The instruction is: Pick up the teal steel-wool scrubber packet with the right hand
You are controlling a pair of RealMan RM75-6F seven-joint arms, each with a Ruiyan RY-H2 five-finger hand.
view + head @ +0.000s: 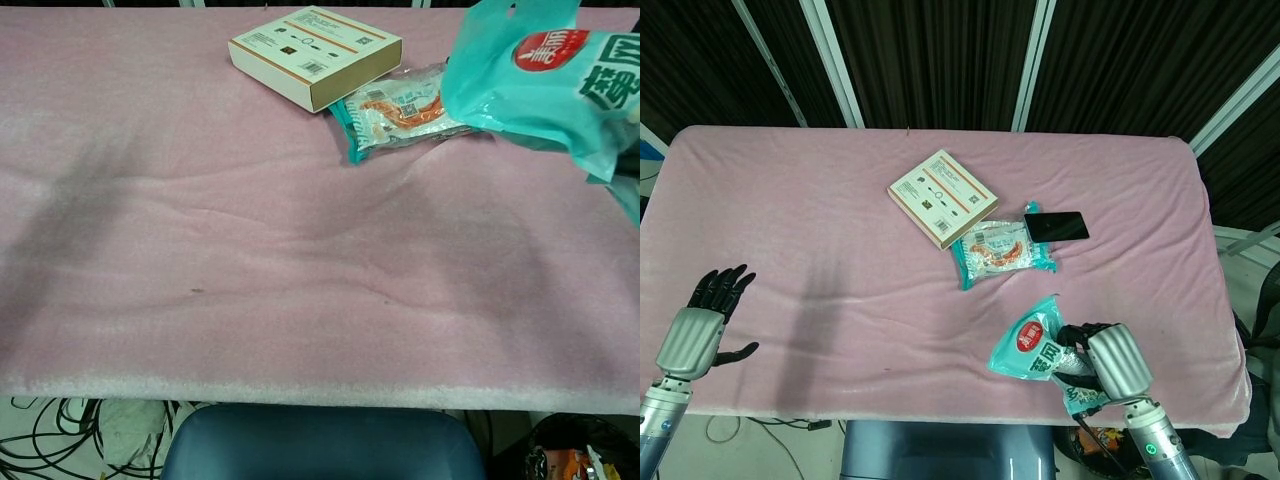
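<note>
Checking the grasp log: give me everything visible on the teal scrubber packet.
The teal scrubber packet is a soft, glossy plastic pouch with a red round logo and dark green characters on its face. It is held off the pink cloth by the right hand, whose dark fingers wrap its right part; the free end tilts up and to the left. In the chest view it fills the top right corner, partly cut off by the frame edge. Its contents are partly visible. Nothing else touches it.
</note>
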